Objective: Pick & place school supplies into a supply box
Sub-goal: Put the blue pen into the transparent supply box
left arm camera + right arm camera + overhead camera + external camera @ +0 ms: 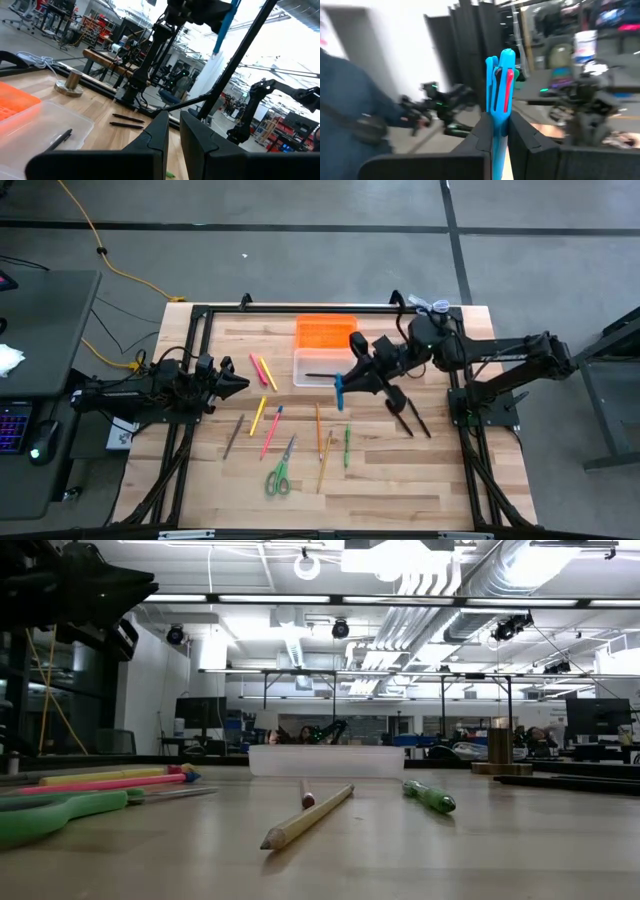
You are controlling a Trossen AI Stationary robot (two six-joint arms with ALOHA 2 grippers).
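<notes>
The right tool (pixel 496 131) is clamped on a blue pen (pixel 499 95) just beside the supply box (pixel 322 366), apparently poised to drop it in. The left tool (pixel 172 134), well apart from the box, waits with fingers nearly together, seemingly empty.

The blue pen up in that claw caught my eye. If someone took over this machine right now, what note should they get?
Right gripper: shut on the blue pen, held above the table near the clear supply box.
Left gripper: holds nothing, waiting at the table's left side, fingers close together.
Done: one dark pen lies in the box; its orange lid is open.
Left: drop the blue pen in, then collect the green scissors, the green marker, two dark pens and the pink, yellow and orange pencils spread over the table.
</notes>
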